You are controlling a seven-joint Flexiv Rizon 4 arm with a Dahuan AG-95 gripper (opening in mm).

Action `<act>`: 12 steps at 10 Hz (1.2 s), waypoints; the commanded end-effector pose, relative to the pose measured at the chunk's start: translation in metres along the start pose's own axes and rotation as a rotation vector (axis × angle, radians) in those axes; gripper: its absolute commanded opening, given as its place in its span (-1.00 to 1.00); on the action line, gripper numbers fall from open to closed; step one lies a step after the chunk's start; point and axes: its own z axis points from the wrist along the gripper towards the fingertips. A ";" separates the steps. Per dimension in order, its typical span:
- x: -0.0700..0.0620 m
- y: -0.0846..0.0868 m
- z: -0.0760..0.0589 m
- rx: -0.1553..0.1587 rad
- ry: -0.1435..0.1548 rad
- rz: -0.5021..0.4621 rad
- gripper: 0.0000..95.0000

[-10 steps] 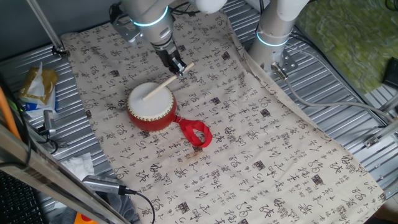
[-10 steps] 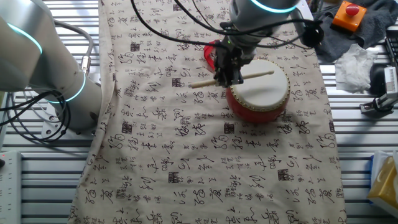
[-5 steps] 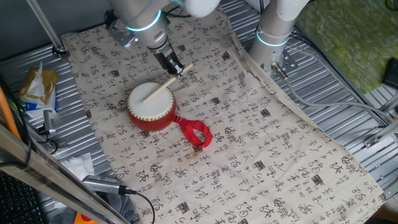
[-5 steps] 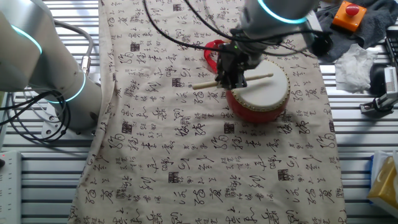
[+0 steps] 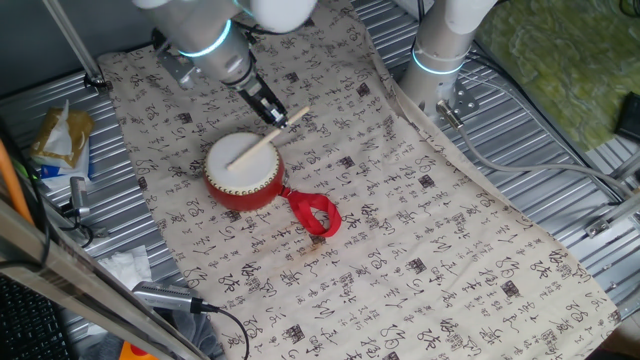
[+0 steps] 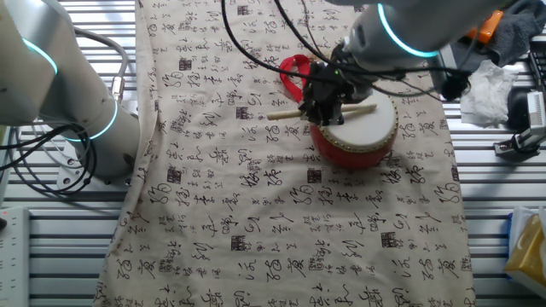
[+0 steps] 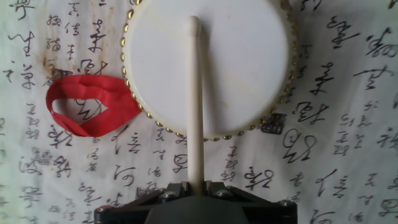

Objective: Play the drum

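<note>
The drum [image 5: 243, 172] is small and round, with a red barrel body, a white skin top and a studded rim, and it sits on the printed cloth. It also shows in the other fixed view [image 6: 358, 128] and the hand view [image 7: 208, 62]. Its red ribbon loop [image 5: 315, 215] lies on the cloth beside it. My gripper [image 5: 274, 116] is shut on a thin pale wooden stick [image 5: 263, 139]. The stick reaches over the drum, and its tip [image 7: 194, 23] lies on or just above the white skin. The gripper stands just off the drum's rim.
The printed cloth [image 5: 420, 230] covers the metal table. A second arm's base [image 5: 440, 60] stands at the back right. A yellow packet [image 5: 60, 135] and tissue [image 5: 125, 265] lie off the cloth at the left. Cables [image 5: 200, 305] run along the front left.
The arm has swung and tilted over the drum, and the gripper has shifted slightly. The stick stays gripped and its tip stays over the drum skin. The drum has not moved.
</note>
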 end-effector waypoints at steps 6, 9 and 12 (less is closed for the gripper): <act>0.009 0.007 -0.008 0.036 -0.146 0.025 -1.00; 0.013 0.016 -0.019 0.058 -0.288 0.029 -1.00; 0.014 0.022 -0.026 0.060 -0.313 0.036 -1.00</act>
